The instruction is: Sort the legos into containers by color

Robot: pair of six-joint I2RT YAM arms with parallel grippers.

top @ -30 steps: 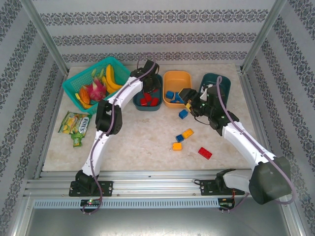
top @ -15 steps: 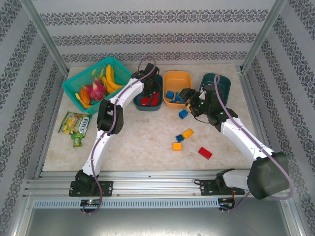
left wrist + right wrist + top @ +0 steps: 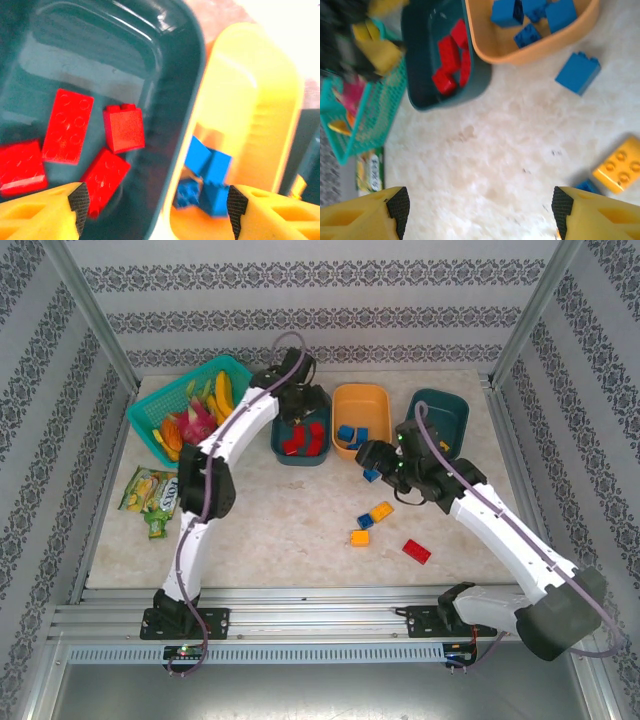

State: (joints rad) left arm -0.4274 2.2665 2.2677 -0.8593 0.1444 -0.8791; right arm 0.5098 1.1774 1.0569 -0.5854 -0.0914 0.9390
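Left claw (image 3: 156, 205): we see its fingers spread wide with nothing between them; it hangs over the place where two tubs meet.
Red legos (image 3: 67, 125): four lie in the dark teal tub (image 3: 175, 50), ahead of the left claw and towards the finger at the left of its wrist view.
Blue legos (image 3: 207, 170): a small heap in the orange tub (image 3: 260, 100), just ahead of that claw's other finger.
Right claw (image 3: 480, 205): its fingers stand apart and hold nothing; it hovers over the bare table (image 3: 485, 145).
Loose blue lego (image 3: 577, 72): on the table ahead of the right claw, just beside the orange tub's outer wall.
Yellow-orange lego (image 3: 617, 167): flat on the table near the right claw's right-hand finger, with a small blue lego (image 3: 587, 186) just beside it.
Orange lego (image 3: 359, 537) and red lego (image 3: 416, 551): on the table behind the right claw, towards the arm bases, apart from each other.
Second teal tub (image 3: 445, 395): beyond the right claw; it holds a small yellow lego.
Lattice basket (image 3: 150, 420) and snack packet (image 3: 152, 490): well apart from the left claw, on its outer side.
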